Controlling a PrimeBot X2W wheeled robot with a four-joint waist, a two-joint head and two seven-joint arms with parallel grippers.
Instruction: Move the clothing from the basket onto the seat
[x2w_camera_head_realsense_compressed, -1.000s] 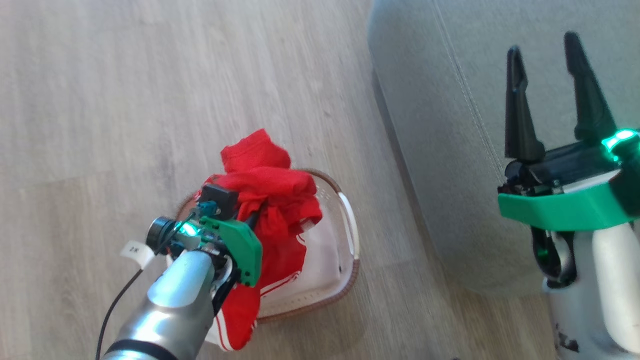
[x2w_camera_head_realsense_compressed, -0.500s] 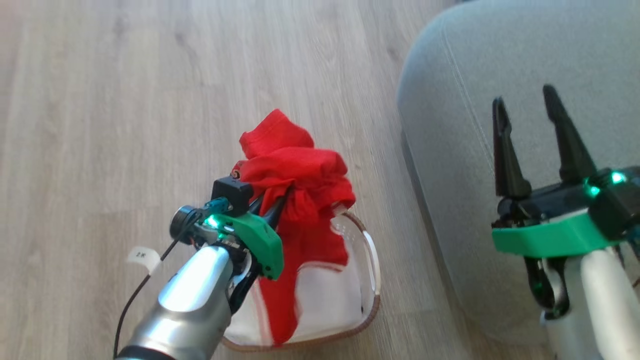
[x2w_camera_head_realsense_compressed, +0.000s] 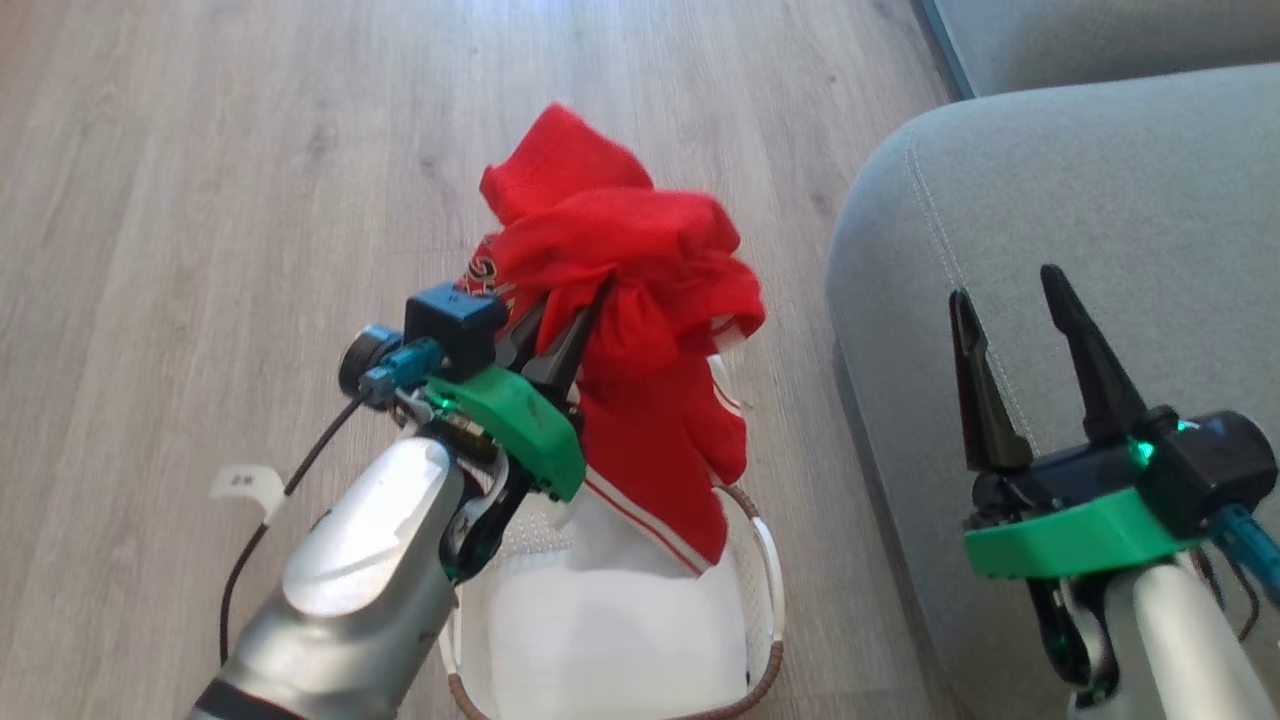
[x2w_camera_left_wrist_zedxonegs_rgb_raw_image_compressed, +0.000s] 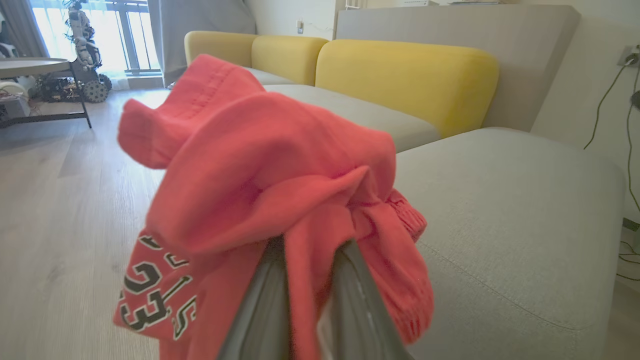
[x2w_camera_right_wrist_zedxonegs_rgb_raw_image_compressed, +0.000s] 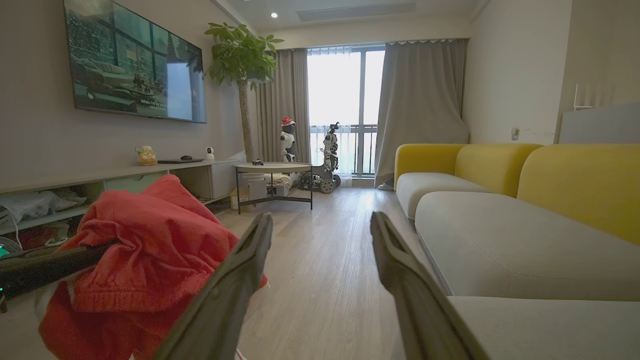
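Note:
The red clothing (x2w_camera_head_realsense_compressed: 640, 290) hangs bunched from my left gripper (x2w_camera_head_realsense_compressed: 575, 325), which is shut on it above the basket (x2w_camera_head_realsense_compressed: 765, 560). Its lower end with white striped trim dangles just over the basket's rim. In the left wrist view the clothing (x2w_camera_left_wrist_zedxonegs_rgb_raw_image_compressed: 270, 185) drapes over my fingers (x2w_camera_left_wrist_zedxonegs_rgb_raw_image_compressed: 265, 300), and black lettering shows on it. The grey seat (x2w_camera_head_realsense_compressed: 1100, 220) lies to the right, with its stitched seam near the edge. My right gripper (x2w_camera_head_realsense_compressed: 1015, 330) stands open over the seat's front edge with nothing between its fingers; the right wrist view shows the clothing (x2w_camera_right_wrist_zedxonegs_rgb_raw_image_compressed: 140, 250) to its left.
A white liner sheet (x2w_camera_head_realsense_compressed: 610, 620) lies flat in the basket. Wooden floor (x2w_camera_head_realsense_compressed: 200, 200) spreads to the left and ahead. Yellow sofa backrests (x2w_camera_left_wrist_zedxonegs_rgb_raw_image_compressed: 405, 70) rise behind the seat. A low round table (x2w_camera_right_wrist_zedxonegs_rgb_raw_image_compressed: 272, 170) and a TV shelf (x2w_camera_right_wrist_zedxonegs_rgb_raw_image_compressed: 100, 185) stand farther off.
My left gripper has lifted the clothing up out of the basket. The head view has shifted, so the basket sits lower and the seat further right. The right gripper stays open.

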